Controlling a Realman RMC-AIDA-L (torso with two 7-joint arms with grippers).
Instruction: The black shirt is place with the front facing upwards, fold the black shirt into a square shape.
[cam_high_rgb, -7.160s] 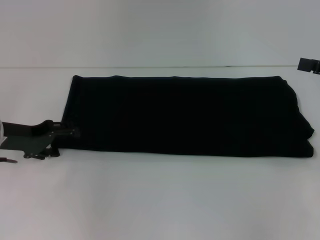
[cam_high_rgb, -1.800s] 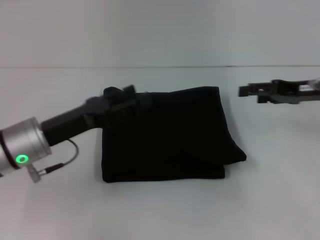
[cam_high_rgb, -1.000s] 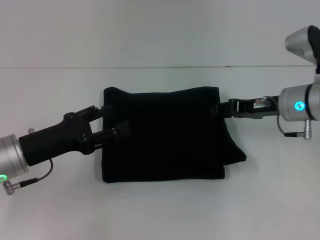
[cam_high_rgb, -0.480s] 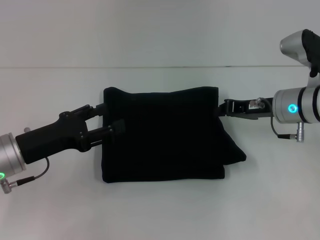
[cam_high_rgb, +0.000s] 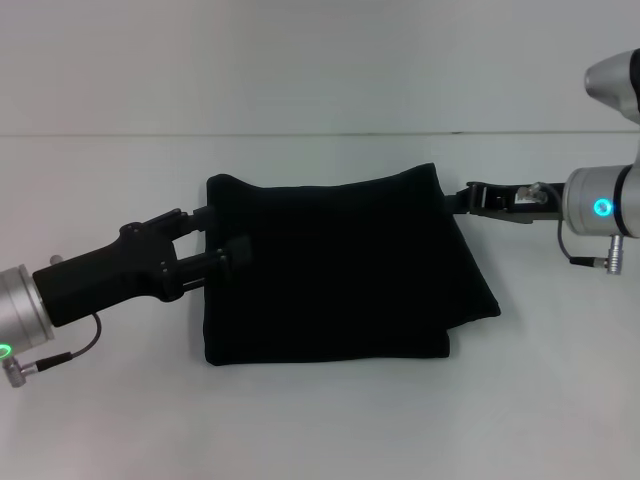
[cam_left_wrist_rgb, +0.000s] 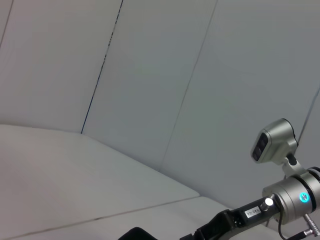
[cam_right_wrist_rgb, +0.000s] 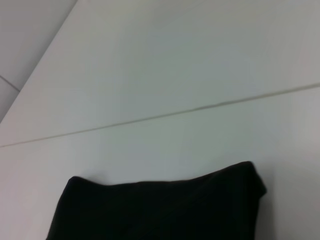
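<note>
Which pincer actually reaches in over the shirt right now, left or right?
The left pincer: its fingers overlap the black shirt at its left edge. The right pincer only meets the far right corner.

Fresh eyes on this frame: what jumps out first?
The black shirt, folded into a rough square, lies mid-table on the white table. The left gripper sits at its left edge, fingers spread with one over the cloth; the right gripper sits at the shirt's far right corner, where the cloth looks tugged outward.
</note>
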